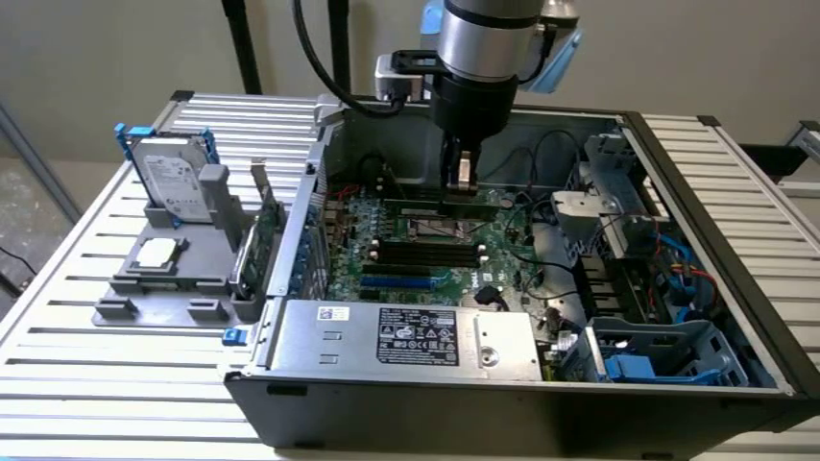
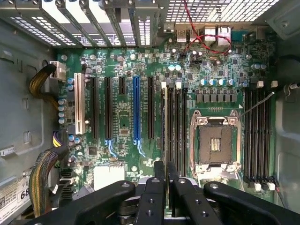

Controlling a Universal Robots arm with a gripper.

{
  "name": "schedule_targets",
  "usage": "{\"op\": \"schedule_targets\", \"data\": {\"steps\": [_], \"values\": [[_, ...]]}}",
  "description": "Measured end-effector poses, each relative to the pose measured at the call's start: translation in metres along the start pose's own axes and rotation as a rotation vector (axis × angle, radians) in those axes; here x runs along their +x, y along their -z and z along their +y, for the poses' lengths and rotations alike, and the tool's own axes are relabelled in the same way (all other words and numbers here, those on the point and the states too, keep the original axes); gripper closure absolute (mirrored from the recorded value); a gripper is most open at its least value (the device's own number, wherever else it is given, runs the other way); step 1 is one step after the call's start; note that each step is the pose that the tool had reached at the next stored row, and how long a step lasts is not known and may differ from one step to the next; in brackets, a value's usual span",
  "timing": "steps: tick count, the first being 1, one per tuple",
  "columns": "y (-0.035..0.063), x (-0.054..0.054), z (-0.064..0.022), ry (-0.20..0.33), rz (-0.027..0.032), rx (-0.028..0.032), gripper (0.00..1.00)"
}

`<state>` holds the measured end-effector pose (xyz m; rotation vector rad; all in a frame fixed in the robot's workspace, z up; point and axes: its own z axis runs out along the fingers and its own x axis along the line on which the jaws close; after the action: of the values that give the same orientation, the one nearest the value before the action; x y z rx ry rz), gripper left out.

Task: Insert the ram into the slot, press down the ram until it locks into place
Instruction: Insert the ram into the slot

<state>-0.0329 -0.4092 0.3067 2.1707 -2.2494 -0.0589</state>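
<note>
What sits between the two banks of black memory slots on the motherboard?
The empty CPU socket with its metal frame, seen in the wrist view, flanked by one slot bank and the other slot bank.

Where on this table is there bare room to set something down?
Bare table slats in front of the grey holder, and the strip at the exterior view's right of the case. Inside the case is crowded: cables and the gripper over the motherboard.

a hard drive (image 1: 175, 179) stands in a grey holder (image 1: 152, 285) beside the open computer case (image 1: 513, 415).
</note>
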Motion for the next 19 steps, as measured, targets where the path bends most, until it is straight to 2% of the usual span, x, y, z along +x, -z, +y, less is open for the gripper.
{"op": "schedule_targets", "data": {"steps": [19], "values": [[-0.0345,0.001,-0.0013,0.000,0.0000,0.0000,0.87]]}}
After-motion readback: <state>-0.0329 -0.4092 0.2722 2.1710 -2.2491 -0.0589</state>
